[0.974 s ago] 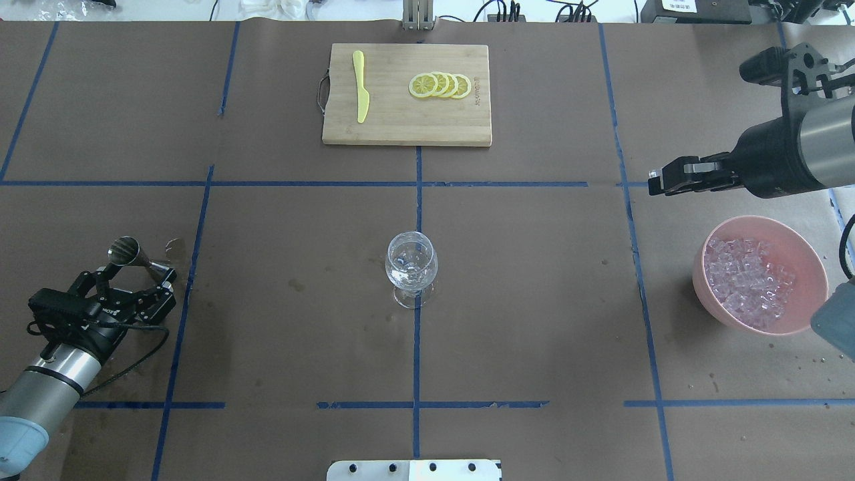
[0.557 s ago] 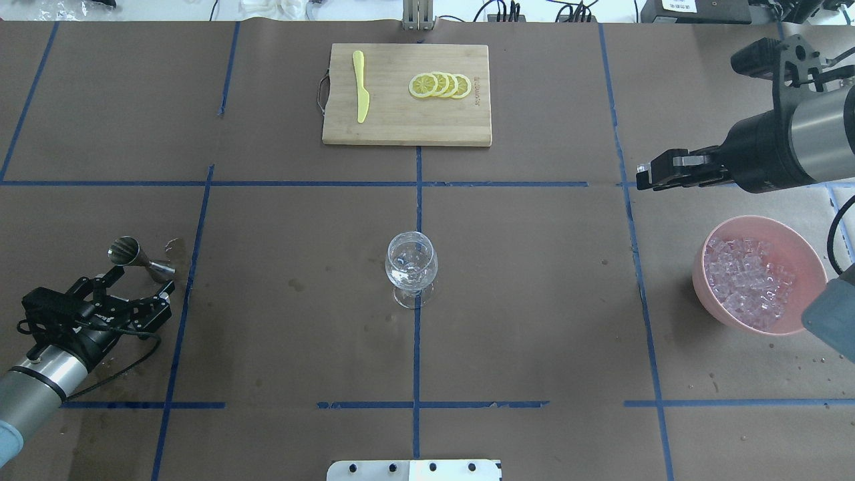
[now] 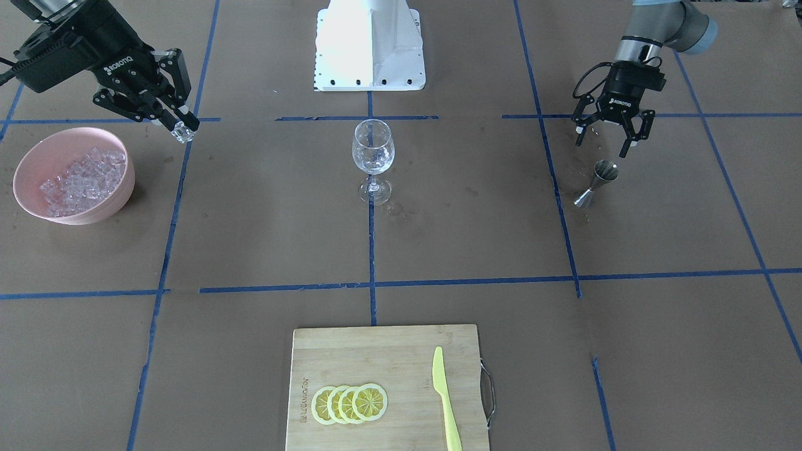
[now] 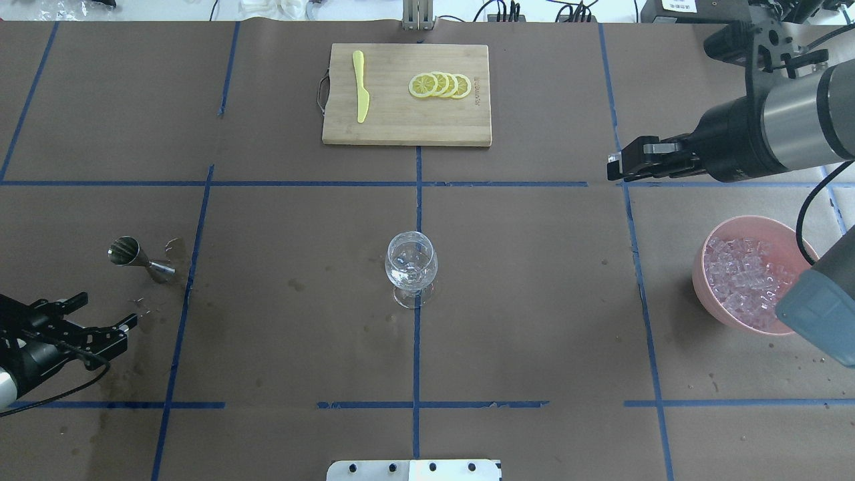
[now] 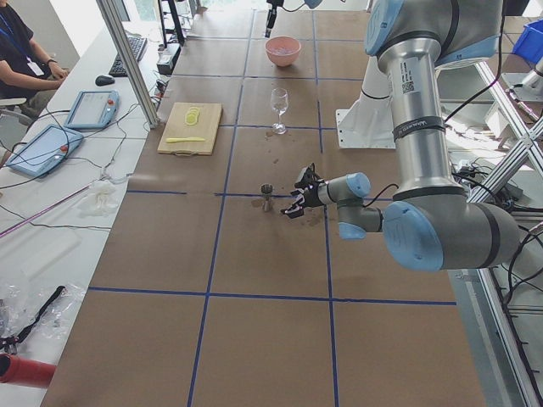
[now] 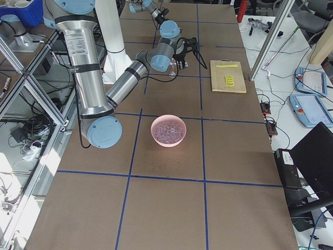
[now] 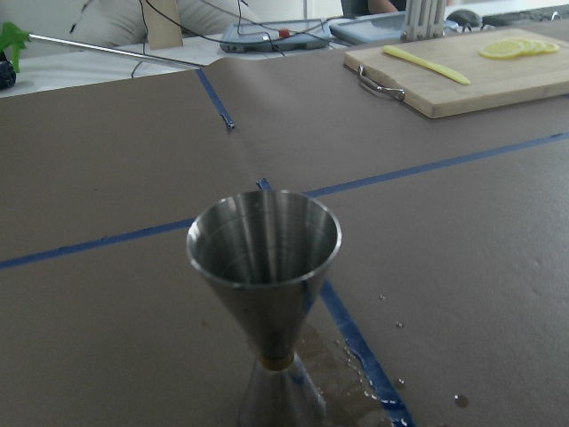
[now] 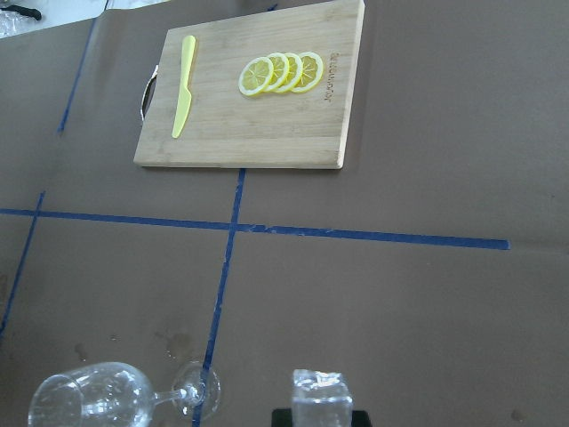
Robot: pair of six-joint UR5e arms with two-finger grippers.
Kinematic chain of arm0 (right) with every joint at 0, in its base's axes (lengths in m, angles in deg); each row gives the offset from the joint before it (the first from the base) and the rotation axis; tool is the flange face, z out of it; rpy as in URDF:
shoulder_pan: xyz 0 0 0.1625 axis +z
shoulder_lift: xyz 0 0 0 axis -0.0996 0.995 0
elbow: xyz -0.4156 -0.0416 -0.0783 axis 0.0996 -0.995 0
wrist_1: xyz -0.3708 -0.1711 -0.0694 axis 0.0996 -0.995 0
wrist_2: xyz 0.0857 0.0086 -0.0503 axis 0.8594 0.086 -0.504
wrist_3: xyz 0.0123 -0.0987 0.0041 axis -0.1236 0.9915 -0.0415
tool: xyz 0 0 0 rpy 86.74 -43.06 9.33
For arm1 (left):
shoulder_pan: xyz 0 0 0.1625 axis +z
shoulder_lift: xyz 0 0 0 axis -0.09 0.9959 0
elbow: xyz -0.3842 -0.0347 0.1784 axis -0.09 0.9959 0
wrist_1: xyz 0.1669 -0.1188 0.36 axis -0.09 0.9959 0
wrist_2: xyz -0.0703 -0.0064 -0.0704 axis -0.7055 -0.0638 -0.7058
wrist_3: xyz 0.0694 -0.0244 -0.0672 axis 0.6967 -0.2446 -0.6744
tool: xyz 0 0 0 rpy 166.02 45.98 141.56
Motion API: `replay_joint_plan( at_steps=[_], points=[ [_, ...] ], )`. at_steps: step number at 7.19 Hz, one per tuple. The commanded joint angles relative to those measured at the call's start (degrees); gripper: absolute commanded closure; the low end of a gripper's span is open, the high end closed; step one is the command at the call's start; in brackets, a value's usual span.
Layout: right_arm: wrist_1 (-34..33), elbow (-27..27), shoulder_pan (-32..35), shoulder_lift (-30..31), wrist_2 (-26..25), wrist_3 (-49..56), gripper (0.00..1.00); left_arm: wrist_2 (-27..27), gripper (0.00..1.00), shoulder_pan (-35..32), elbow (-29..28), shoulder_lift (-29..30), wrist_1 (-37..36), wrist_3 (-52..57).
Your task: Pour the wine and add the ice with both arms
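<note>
My right gripper (image 4: 611, 168) is shut on a clear ice cube (image 3: 183, 132), held in the air between the pink bowl (image 4: 701, 294) of ice (image 4: 741, 277) and the wine glass (image 4: 411, 267). The cube also shows at the bottom of the right wrist view (image 8: 320, 397), with the glass (image 8: 98, 400) lower left. The glass stands upright at the table's middle; any clear wine in it is barely visible. My left gripper (image 4: 110, 308) is open and empty, just behind the upright steel jigger (image 4: 140, 259), which fills the left wrist view (image 7: 264, 285).
A wooden cutting board (image 4: 407, 123) at the far middle carries lemon slices (image 4: 441, 85) and a yellow knife (image 4: 361, 87). Wet spots lie on the brown paper around the jigger. The white base block (image 3: 369, 44) sits at the robot's edge.
My left gripper has drawn back from the jigger toward the robot, leaving it standing. My right gripper has moved left, away from the bowl toward the middle, with the cube.
</note>
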Motion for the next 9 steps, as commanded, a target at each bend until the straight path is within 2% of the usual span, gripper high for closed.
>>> replay_joint_plan(
  at_steps=[1,3,4,5,6,9],
  points=[
    [-5.23,-0.29,-1.37,-5.63,-0.1,-0.52,1.0,-9.69,0.0,0.0,5.0,-2.85,-4.42,-3.05],
    [-9.17,-1.51,-4.35,-10.97,-0.71,-0.61,1.0,-16.3,0.0,-0.35,14.3,-2.85,-17.4,-5.78],
    [-10.07,-3.26,-6.89,-14.05,-1.76,-1.91,1.0,-19.55,0.0,-1.66,17.04,-2.77,-21.29,-6.49],
    [-10.16,-5.98,-9.09,-17.56,-3.16,-3.49,1.0,-25.32,0.0,-4.89,20.28,-2.59,-26.2,-6.5],
    [-10.16,-7.14,-11.47,-19.34,-5.26,-4.29,1.0,-28.17,0.0,-6.75,22.84,-1.98,-30.6,-6.5],
    [-10.16,-11.53,-18.06,-23.48,-10.02,-6.65,1.0,-35.98,0.0,-12.63,24.71,3.8,-36.41,-6.41]
  ],
)
